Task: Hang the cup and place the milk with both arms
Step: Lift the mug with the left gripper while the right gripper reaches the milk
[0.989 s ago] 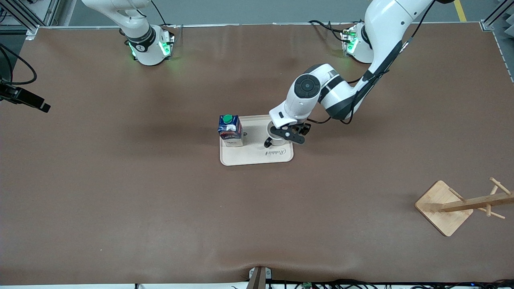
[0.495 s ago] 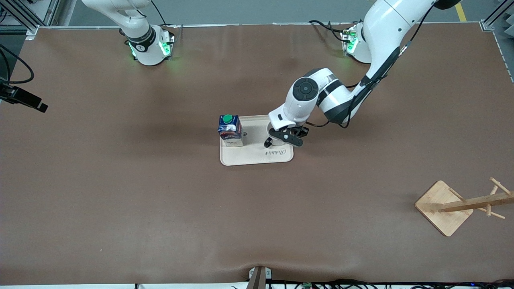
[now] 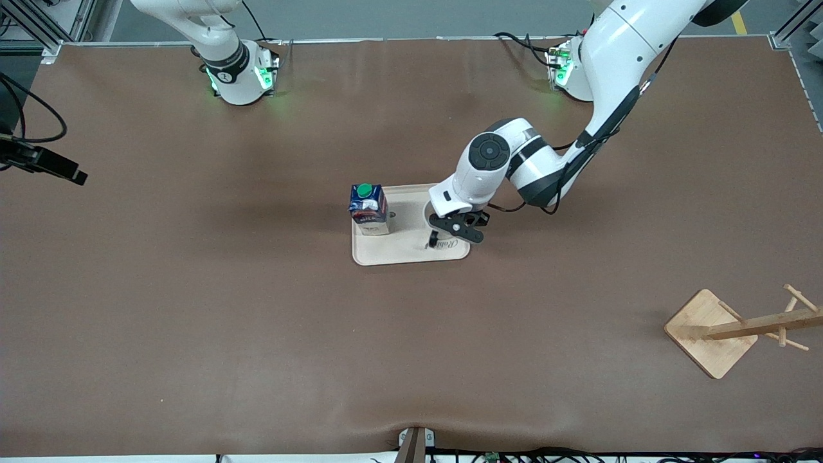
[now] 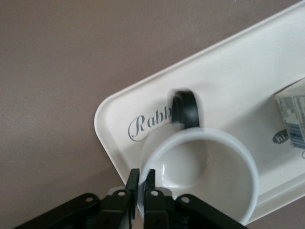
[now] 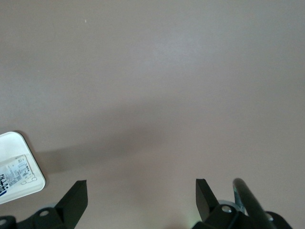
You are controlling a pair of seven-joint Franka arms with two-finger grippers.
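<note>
The white cup with its black loop handle is over the cream tray. My left gripper is shut on the cup's rim, one finger inside and one outside. In the front view the left gripper covers most of the cup, and only the handle shows. The dark-blue milk carton with a green cap stands upright on the tray, at the end toward the right arm. My right gripper is open and empty over bare table beside the tray's corner.
A wooden cup rack with pegs stands near the front camera at the left arm's end of the table. The brown mat covers the table. In the front view my right gripper with its cables shows at the table's edge by the right arm's end.
My left gripper has come down and closed on the cup's rim. The milk carton and the rack have not moved.
</note>
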